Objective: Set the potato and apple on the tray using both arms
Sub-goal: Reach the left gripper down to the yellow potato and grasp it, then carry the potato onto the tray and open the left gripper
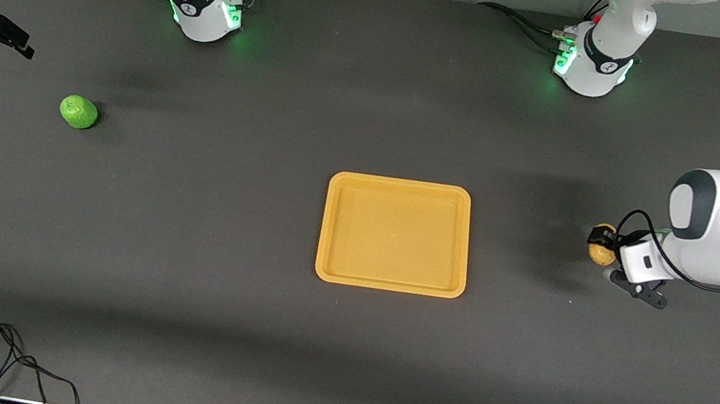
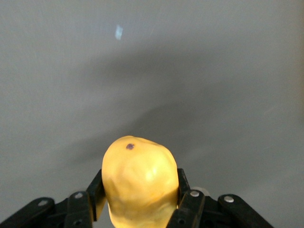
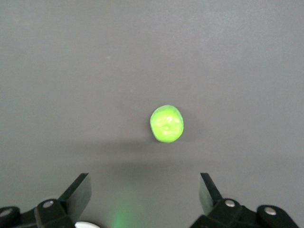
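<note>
Potato (image 2: 140, 183): we've got it pinched at its sides by the left pincer (image 1: 603, 254), low at the left arm's end of the tabletop (image 1: 236, 328), well apart from the tray (image 1: 396, 234).
Apple (image 1: 79, 112): sitting alone on the tabletop toward the right arm's end, untouched.
Right pincer (image 1: 0, 36): fingers (image 3: 76, 194) spread wide, up in the air near the apple, not yet on it.
Tray: bare, between the two fruits, nearer the front camera than the apple.
Handling: we judge both small, light and firm; the potato's smooth skin could slip, so a grip across its widest middle suits it. The lumpy apple may roll, so close on its flanks squarely.
Views: the left wrist view shows us the dark spot on the potato and the fingers hugging it; the front view barely shows the potato past the arm. Only the front view shows the tray.
</note>
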`<state>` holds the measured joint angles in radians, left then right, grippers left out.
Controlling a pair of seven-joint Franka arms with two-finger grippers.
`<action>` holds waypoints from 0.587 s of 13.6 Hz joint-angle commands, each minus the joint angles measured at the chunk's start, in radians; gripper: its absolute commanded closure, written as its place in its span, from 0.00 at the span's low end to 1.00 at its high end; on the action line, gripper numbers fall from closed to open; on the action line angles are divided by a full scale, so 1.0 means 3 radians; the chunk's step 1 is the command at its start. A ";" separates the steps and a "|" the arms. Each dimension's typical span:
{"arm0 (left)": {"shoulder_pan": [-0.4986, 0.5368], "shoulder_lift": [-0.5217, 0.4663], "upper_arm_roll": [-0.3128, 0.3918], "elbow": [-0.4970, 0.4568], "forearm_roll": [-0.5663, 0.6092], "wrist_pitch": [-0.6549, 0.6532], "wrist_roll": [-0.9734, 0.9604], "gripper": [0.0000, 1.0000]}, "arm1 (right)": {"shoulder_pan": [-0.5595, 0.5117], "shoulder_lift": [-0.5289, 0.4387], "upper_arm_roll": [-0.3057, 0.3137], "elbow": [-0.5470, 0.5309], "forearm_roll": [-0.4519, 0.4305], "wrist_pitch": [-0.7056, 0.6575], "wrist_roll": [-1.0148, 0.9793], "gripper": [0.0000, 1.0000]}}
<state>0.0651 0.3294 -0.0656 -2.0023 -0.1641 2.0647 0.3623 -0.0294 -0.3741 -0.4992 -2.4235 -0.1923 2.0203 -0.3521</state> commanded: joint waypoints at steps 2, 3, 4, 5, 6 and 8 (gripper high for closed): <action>-0.0568 0.0113 -0.0134 0.0645 -0.0067 -0.0210 -0.1404 0.82 | 0.0067 0.0336 -0.0345 -0.0317 -0.0090 0.0699 -0.0074 0.00; -0.0732 0.0175 -0.0149 0.0722 -0.0072 -0.0164 -0.1690 0.82 | 0.0067 0.0428 -0.0396 -0.0373 -0.0090 0.0832 -0.0115 0.00; -0.0900 0.0261 -0.0150 0.0844 -0.0092 -0.0143 -0.1936 0.82 | 0.0067 0.0490 -0.0437 -0.0450 -0.0090 0.0980 -0.0120 0.00; -0.1034 0.0389 -0.0150 0.0967 -0.0158 -0.0102 -0.2111 0.81 | 0.0067 0.0551 -0.0443 -0.0526 -0.0090 0.1128 -0.0125 0.00; -0.1156 0.0507 -0.0155 0.1039 -0.0240 0.0004 -0.2224 0.81 | 0.0067 0.0643 -0.0443 -0.0608 -0.0085 0.1287 -0.0120 0.00; -0.1448 0.0726 -0.0150 0.1019 -0.0261 0.0311 -0.2434 0.75 | 0.0078 0.0847 -0.0443 -0.0726 -0.0070 0.1644 -0.0120 0.00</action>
<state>-0.3001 0.4498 -0.1279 -1.7465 -0.2239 2.1047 -0.3025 -0.0210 -0.1770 -0.6201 -2.6111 -0.2012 2.4172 -0.3768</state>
